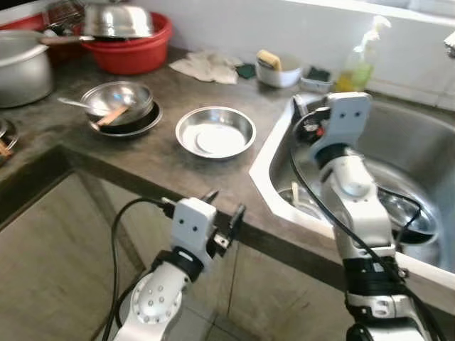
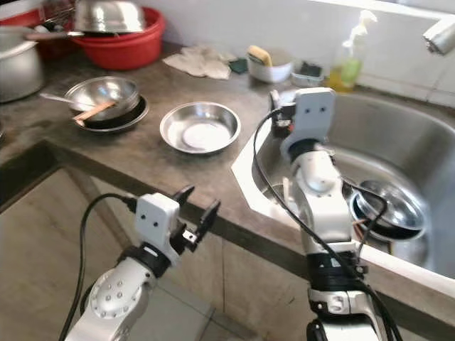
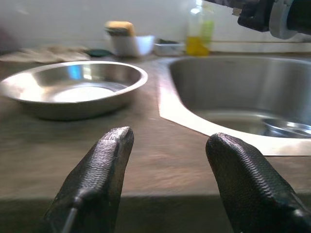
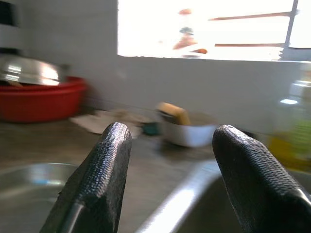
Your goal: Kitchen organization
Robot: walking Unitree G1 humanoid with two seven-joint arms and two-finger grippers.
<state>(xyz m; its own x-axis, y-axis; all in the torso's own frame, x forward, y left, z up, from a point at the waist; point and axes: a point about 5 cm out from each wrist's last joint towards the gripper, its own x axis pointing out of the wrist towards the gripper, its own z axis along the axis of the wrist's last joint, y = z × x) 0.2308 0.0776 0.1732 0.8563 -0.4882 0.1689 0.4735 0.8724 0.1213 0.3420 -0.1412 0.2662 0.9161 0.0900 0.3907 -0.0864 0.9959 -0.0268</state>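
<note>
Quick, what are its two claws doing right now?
Left gripper: open, holding nothing, at the counter edge.
Right gripper: open, holding nothing, over the sink.

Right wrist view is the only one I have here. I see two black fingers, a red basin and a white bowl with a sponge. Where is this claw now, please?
Observer: The right claw is raised over the left part of the sink, fingers apart, holding nothing.
Operator: Is something inside the sink?
Observer: Yes, a steel bowl lies on the sink bottom, partly behind the right arm.
Operator: And the other arm?
Observer: The left claw is open at the counter's front edge, pointing between an empty steel dish on the counter and the sink.
Operator: Any more dishes on the counter?
Observer: Left of that dish, stacked steel bowls hold a spoon.
</note>
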